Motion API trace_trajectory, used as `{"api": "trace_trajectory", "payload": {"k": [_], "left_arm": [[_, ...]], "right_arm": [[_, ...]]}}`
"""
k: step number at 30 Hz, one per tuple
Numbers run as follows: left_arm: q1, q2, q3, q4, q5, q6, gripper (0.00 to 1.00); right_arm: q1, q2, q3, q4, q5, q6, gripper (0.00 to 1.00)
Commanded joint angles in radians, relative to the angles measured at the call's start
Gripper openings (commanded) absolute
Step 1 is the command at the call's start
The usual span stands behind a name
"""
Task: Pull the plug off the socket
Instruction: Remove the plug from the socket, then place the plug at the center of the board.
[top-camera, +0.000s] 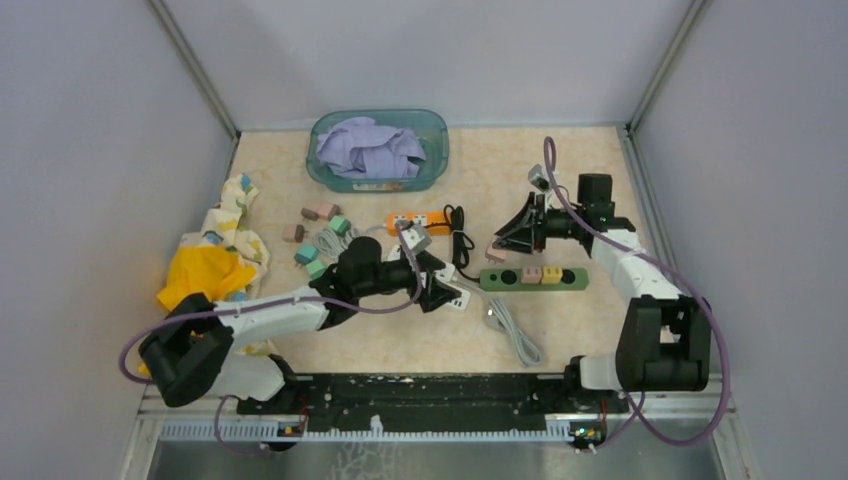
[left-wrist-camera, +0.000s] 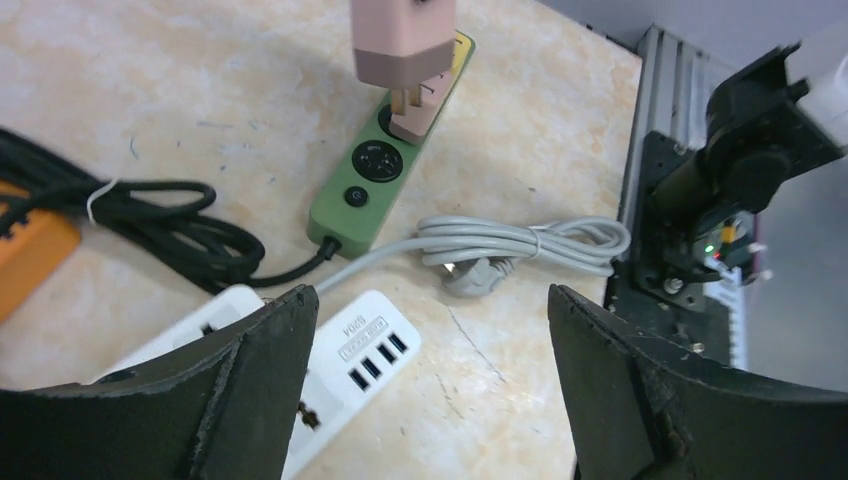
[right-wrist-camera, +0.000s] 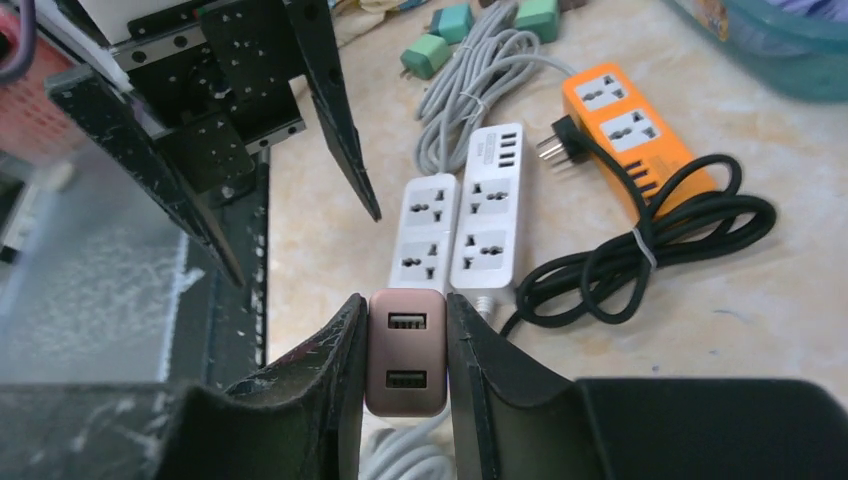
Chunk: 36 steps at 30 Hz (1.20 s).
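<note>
A green power strip (top-camera: 534, 277) lies right of centre with a pink plug (top-camera: 532, 273) and a yellow plug (top-camera: 551, 273) still in it. My right gripper (top-camera: 497, 246) is shut on a pink USB charger plug (right-wrist-camera: 406, 365) and holds it clear above the strip's left end. In the left wrist view this plug (left-wrist-camera: 403, 35) hangs with its prongs bare over the green strip (left-wrist-camera: 372, 185). My left gripper (top-camera: 441, 290) is open and empty, well above the end of a white power strip (left-wrist-camera: 352, 340).
A second white strip (right-wrist-camera: 489, 215), an orange strip (top-camera: 419, 221) with a coiled black cable (top-camera: 460, 240), and a grey cable bundle (top-camera: 512, 325) lie near the middle. Loose adapters (top-camera: 318, 235), a teal basket (top-camera: 380, 150) of cloth and a yellow cloth (top-camera: 205, 272) are at the left and back.
</note>
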Motion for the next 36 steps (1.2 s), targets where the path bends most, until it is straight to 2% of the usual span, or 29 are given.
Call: {"api": "trace_trajectory", "payload": {"k": [1, 3, 4, 10, 15, 18, 21, 23, 30, 36], "left_arm": [[0.015, -0.131, -0.089, 0.023, -0.129, -0.296, 0.92], [0.019, -0.178, -0.124, 0.013, -0.155, -0.370, 0.98], [0.021, -0.194, -0.140, 0.016, -0.165, -0.401, 1.00], [0.029, -0.238, -0.173, 0.022, -0.230, -0.555, 1.00], [0.029, -0.203, -0.107, -0.046, -0.262, -0.575, 1.00], [0.028, -0.152, -0.003, -0.181, -0.292, -0.589, 1.00], [0.022, -0.084, 0.123, -0.417, -0.347, -0.615, 0.99], [0.007, -0.039, 0.203, -0.517, -0.387, -0.608, 0.97], [-0.140, 0.056, 0.412, -0.711, -0.644, -0.552, 0.96], [-0.247, 0.210, 0.641, -0.889, -0.843, -0.493, 0.94]], "right_arm": [[0.016, -0.035, -0.142, 0.623, -0.032, 0.729, 0.00], [0.018, -0.034, -0.194, 0.756, 0.017, 0.897, 0.00], [0.018, -0.031, -0.200, 0.769, 0.036, 0.939, 0.00], [0.046, 0.038, -0.181, 0.732, 0.097, 1.078, 0.00], [0.055, 0.110, -0.149, 0.630, 0.126, 1.119, 0.00], [0.060, 0.125, -0.141, 0.590, 0.133, 1.094, 0.00], [0.073, 0.129, -0.124, 0.535, 0.142, 1.047, 0.00], [0.083, 0.134, -0.117, 0.510, 0.149, 1.025, 0.00], [0.092, 0.137, -0.105, 0.472, 0.164, 0.989, 0.00], [0.095, 0.137, -0.105, 0.468, 0.163, 0.983, 0.00]]}}
